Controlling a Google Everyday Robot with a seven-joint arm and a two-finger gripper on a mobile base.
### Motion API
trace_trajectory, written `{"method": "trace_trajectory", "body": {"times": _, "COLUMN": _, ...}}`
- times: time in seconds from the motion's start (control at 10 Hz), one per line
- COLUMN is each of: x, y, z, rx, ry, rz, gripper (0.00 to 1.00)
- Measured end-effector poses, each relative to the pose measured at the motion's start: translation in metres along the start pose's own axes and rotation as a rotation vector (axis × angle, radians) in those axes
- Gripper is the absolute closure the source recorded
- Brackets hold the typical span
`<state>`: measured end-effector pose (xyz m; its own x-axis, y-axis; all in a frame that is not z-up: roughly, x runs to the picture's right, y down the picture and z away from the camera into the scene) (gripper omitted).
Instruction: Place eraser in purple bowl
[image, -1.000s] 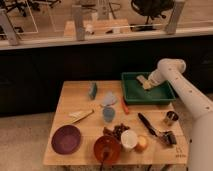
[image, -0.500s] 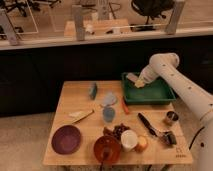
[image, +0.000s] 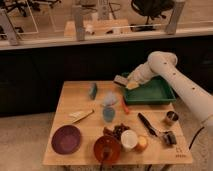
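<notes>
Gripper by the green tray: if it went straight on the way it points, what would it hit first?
The gripper, shut on the eraser, points left over the table. The pale grey crumpled thing is first near that line, though the gripper may pass above it; depth is unclear.

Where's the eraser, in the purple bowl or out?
Out. The shut hand holds the eraser beside the tray's left rim; the purple bowl, front left, looks empty.

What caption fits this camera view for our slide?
End effector holds the eraser at the green tray's left edge; purple bowl sits front-left.
</notes>
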<state>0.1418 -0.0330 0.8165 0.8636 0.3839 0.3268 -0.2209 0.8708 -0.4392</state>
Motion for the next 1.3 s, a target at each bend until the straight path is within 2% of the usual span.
{"method": "trace_trajectory", "body": {"times": 0.2, "x": -0.015, "y": 0.016, "z": 0.0, "rx": -0.071, "ry": -0.064, "rz": -0.088, "gripper": 0.9}}
{"method": "trace_trajectory", "body": {"times": 0.3, "x": -0.019, "y": 0.022, "z": 0.0, "rx": -0.091, "ry": -0.083, "rz": -0.116, "gripper": 0.9}}
{"method": "trace_trajectory", "body": {"times": 0.8, "x": -0.021, "y": 0.024, "z": 0.0, "rx": -0.098, "ry": -0.09, "rz": -0.128, "gripper": 0.9}}
{"method": "trace_trajectory", "body": {"times": 1.0, "x": -0.03, "y": 0.039, "z": 0.004, "rx": -0.106, "ry": -0.079, "rz": -0.215, "gripper": 0.9}}
{"method": "trace_trajectory", "body": {"times": 1.3, "x": -0.05, "y": 0.084, "z": -0.002, "rx": -0.09, "ry": -0.064, "rz": -0.405, "gripper": 0.9}}
